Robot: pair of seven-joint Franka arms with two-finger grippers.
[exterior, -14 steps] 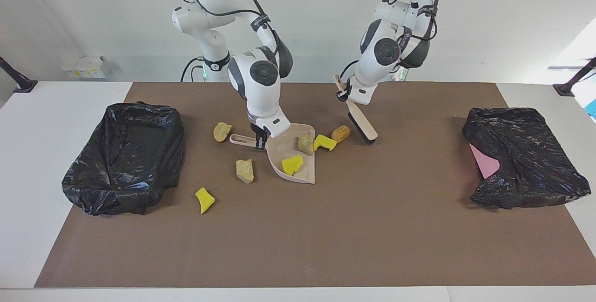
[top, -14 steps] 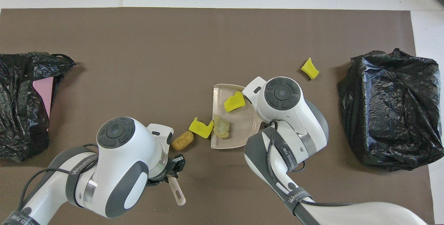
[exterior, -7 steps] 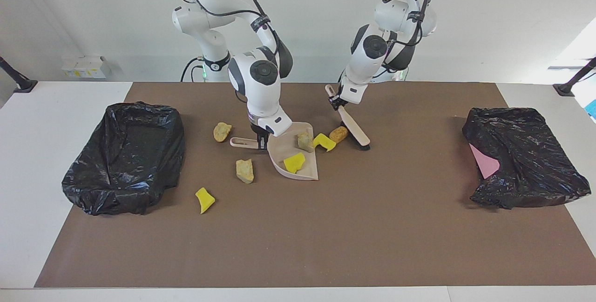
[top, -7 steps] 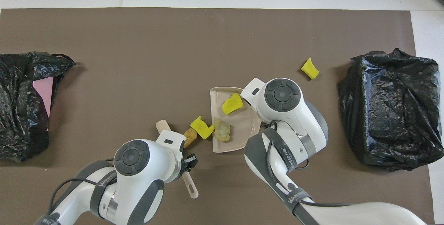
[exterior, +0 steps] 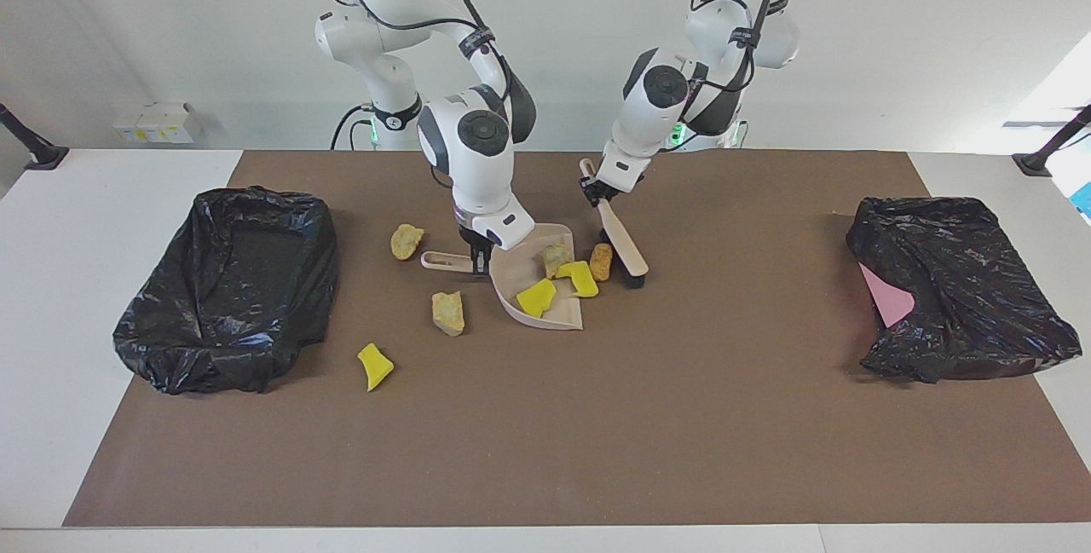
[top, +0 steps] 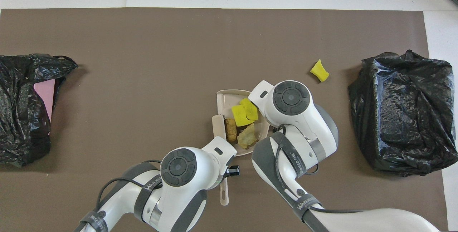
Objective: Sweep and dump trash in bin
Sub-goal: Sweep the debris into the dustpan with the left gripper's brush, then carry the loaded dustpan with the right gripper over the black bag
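My left claw (exterior: 594,188) is clamped shut on the handle of the brush (exterior: 621,243), whose long body slants down from the claw to rest its bristles on the tabletop (exterior: 682,417) just beside the mouth of the dustpan (exterior: 545,314). From those bristles the trash lies toward my right arm's end: the orange-brown lump (exterior: 601,262) touches the brush at the pan's lip, and next to it two yellow foam bits (exterior: 536,297) and a tan chunk (exterior: 557,258) sit in the pan.

My right claw (exterior: 477,256) is closed on the dustpan's handle, holding the pan with its mouth facing the brush, so I judge the next stroke should run straight along that line into the pan.

Three scraps remain on the tabletop past the pan, toward the right arm's black-lined bin (exterior: 230,285): two tan chunks (exterior: 448,312) and a yellow bit (exterior: 375,365). My right arm is nearer to them.
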